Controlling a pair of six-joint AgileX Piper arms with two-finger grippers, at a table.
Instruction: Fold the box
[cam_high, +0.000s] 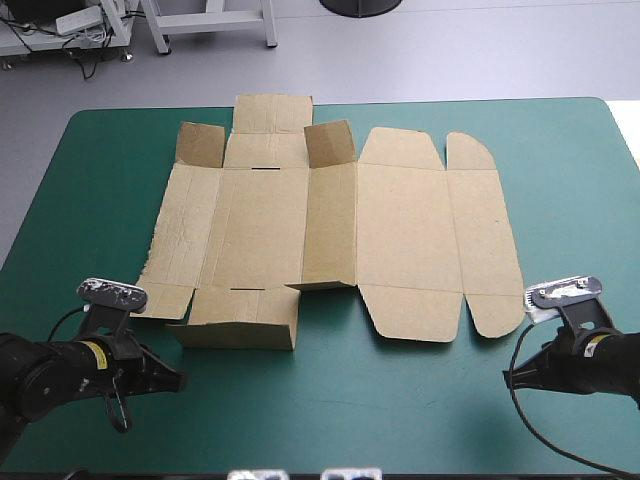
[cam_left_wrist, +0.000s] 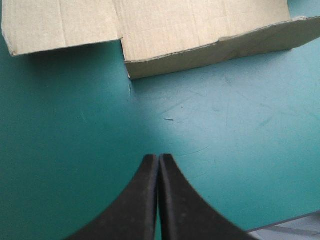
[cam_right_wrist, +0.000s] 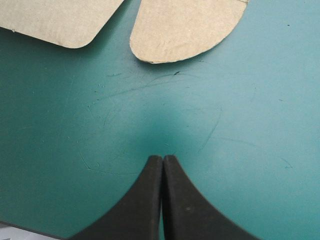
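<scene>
The brown box (cam_high: 330, 230) lies as a cut sheet across the middle of the table. Its left half has walls partly raised: a near wall (cam_high: 243, 320), two small far flaps (cam_high: 201, 144) and a middle wall (cam_high: 329, 225). The right half, the lid with rounded tabs (cam_high: 490, 315), lies flat. My left gripper (cam_high: 178, 381) hovers near the front left, shut, with the raised near wall (cam_left_wrist: 210, 50) ahead of it (cam_left_wrist: 158, 159). Near the front right my right gripper (cam_high: 510, 374) is shut too, short of a rounded tab (cam_right_wrist: 185, 30) in its own view (cam_right_wrist: 163, 159).
The teal-green cover (cam_high: 400, 410) shows bare between both grippers and the box's near edge. The table's front edge runs close behind the grippers, and its far edge (cam_high: 340, 102) lies under the end of the box's far flap.
</scene>
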